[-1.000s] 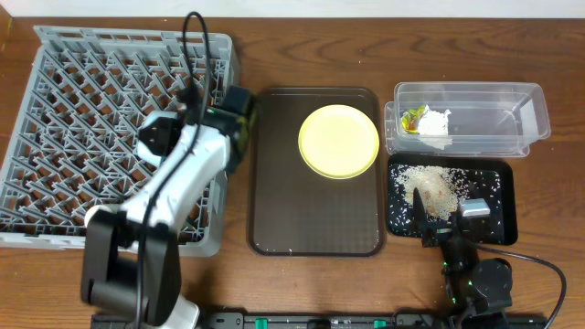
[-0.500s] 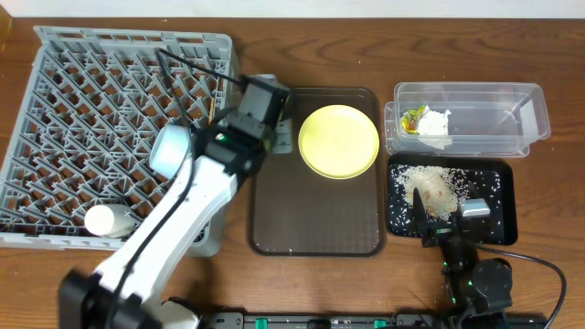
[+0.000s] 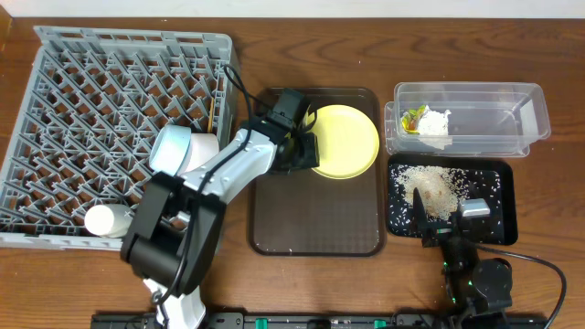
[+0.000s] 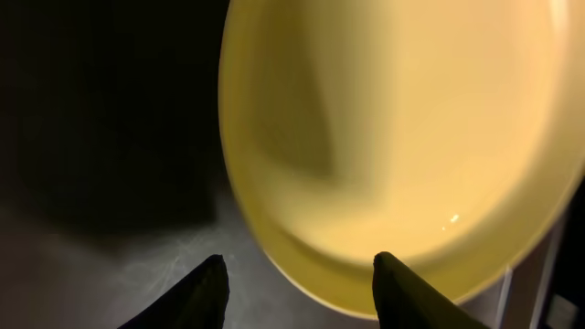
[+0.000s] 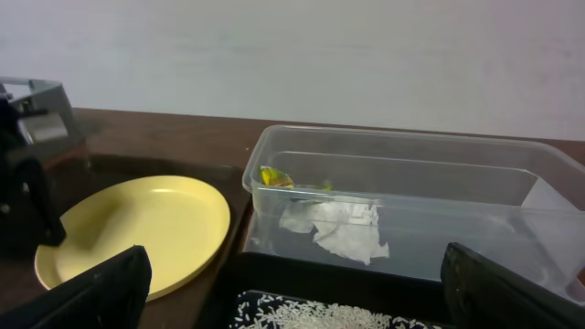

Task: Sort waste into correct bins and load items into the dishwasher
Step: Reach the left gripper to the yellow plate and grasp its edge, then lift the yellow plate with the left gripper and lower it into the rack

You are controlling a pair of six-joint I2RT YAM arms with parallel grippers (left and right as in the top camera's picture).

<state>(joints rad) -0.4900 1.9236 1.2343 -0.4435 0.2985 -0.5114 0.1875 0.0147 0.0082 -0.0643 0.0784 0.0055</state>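
Yellow plate (image 3: 347, 142) flat on the brown serving tray (image 3: 315, 219), left gripper (image 3: 306, 151) at the plate's rim on the dish rack (image 3: 91, 110) side.
The left gripper's fingers stand apart, straddling the rim and clamping nothing. The right gripper (image 3: 446, 212) hangs over the black tray (image 3: 498, 178) of rice scraps (image 3: 434, 187), jaws spread wide and empty. The snack wrapper (image 3: 416, 117) and tissue (image 3: 437, 123) lie in the clear tub (image 3: 530, 110).

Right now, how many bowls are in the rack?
3: a light blue bowl and a white bowl side by side by the rack's right edge, and another white bowl at its near edge. The arm may hide others.
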